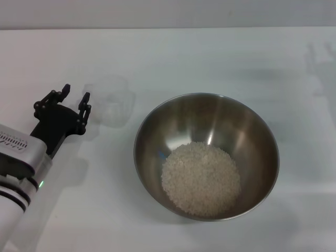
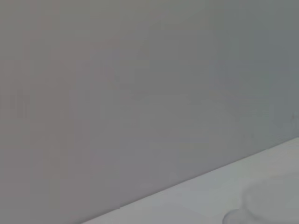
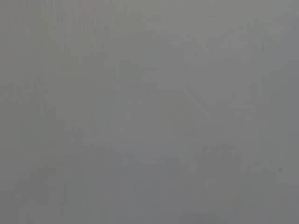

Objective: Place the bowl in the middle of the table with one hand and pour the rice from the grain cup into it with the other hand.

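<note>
The bowl is sitting mid-table, holding the heap of rice. The cup is standing to its left, faint against the white top. The left gripper is hovering just beside the cup, fingers spread, gripping nothing. The right arm is staying out of sight.

A plain grey wall fills most of the left wrist view. The white table takes the corner toward 5 o'clock, its edge slanting up toward 3 o'clock. On it, at about 5 o'clock, sits the faint translucent cup, partly cut off.
</note>
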Controlling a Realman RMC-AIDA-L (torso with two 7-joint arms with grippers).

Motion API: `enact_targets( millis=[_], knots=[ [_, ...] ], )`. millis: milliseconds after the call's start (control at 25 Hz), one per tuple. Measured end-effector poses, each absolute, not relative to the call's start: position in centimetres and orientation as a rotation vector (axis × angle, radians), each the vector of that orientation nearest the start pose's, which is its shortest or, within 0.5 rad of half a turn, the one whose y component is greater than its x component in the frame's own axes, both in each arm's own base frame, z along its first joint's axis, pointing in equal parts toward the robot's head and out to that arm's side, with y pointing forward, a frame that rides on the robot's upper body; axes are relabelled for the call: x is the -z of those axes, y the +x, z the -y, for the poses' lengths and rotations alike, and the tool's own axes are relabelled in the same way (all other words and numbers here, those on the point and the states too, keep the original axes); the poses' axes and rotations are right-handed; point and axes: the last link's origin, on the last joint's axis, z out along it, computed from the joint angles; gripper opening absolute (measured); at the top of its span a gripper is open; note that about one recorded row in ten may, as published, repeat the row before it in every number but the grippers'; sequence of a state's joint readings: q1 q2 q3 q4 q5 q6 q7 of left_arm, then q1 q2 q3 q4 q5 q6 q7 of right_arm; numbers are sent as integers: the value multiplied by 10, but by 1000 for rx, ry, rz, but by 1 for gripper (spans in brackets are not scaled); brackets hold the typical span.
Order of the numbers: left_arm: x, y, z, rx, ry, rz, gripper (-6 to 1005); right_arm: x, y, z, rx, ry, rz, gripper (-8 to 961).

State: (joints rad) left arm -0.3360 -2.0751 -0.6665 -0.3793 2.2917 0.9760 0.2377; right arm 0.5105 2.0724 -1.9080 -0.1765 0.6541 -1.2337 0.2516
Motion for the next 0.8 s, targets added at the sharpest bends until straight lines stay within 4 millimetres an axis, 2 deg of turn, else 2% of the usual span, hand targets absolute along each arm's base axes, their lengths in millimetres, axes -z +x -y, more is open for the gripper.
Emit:
enact_targets(
  millis=[280, 320, 440, 480, 640, 680, 800],
  knots=[
    [74, -314, -297, 432, -1868, 351, 393, -30, 303, -367, -910, -1388, -517, 448],
    [69, -321, -284, 465, -1835, 370, 420, -30, 303, -368, -907, -1390, -514, 448],
    [69, -321, -284, 465, -1835, 370, 420, -31, 302, -369, -905, -1390, -511, 447],
    [61, -327, -266, 510, -1778, 385, 420, -31, 302, -369, -905, -1390, -511, 447],
    [61, -327, -266, 510, -1778, 385, 420, -32, 303, -371, -901, -1392, -510, 447],
    [52, -331, -247, 579, -1715, 402, 420, -32, 302, -371, -902, -1393, -510, 447],
    [44, -333, -237, 670, -1673, 443, 420, -31, 299, -374, -906, -1397, -507, 447]
  ],
)
